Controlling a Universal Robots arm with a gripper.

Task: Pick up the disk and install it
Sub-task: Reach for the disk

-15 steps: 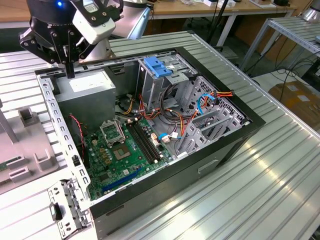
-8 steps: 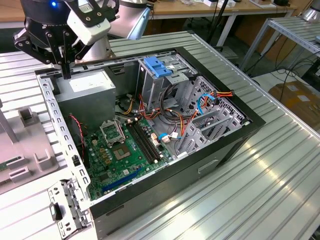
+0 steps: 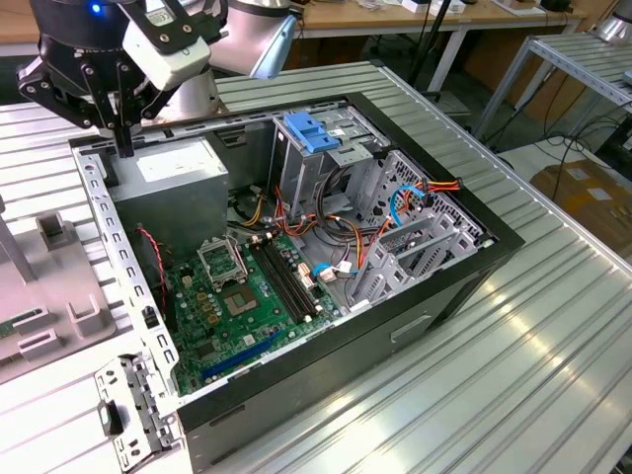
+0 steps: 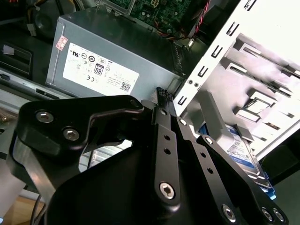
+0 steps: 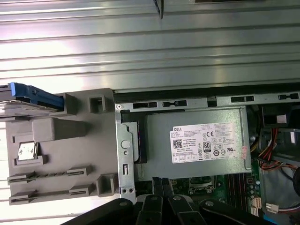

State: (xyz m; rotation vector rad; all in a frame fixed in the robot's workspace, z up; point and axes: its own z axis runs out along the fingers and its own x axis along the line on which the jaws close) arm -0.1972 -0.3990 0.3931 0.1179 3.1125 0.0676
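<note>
The pick-up step was judged to be in hand, with nothing yet grasped. The end effector (image 4: 161, 92) was seen closed and empty, poised over the power supply (image 4: 108, 61) inside the open computer case (image 3: 434, 306). The disk (image 5: 29, 96) was seated in the grey fixture (image 5: 61, 154) on the table (image 3: 513, 385), just beside the case and apart from the end effector. A grasp was judged to call for opened jaws aligned over the disk. A white disk label (image 4: 241, 152) with a blue band was noted. A white sticker (image 5: 206, 143) with black print was noted on the power supply.
</note>
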